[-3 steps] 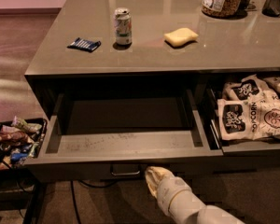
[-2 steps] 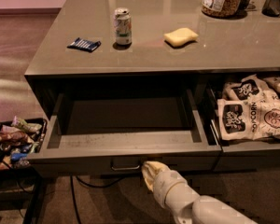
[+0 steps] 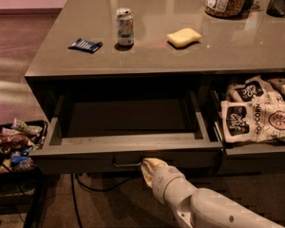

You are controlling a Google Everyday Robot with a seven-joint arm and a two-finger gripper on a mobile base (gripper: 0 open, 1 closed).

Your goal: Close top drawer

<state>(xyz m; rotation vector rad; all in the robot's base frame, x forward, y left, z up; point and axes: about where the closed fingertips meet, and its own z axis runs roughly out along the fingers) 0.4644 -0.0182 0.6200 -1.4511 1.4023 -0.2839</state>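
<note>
Since earlier, my gripper has crept up against the front of the top drawer, beside its handle. It is clenched. I'd push straight, centrally.

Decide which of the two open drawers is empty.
The wide left drawer: nothing lies in it, and the gripper is at its front, beside the metal handle. The right drawer holds white popcorn bags.

The arm was white, built of smooth rounded segments with ringed joints. Its cream-coloured gripper was at the top drawer's front edge.
</note>
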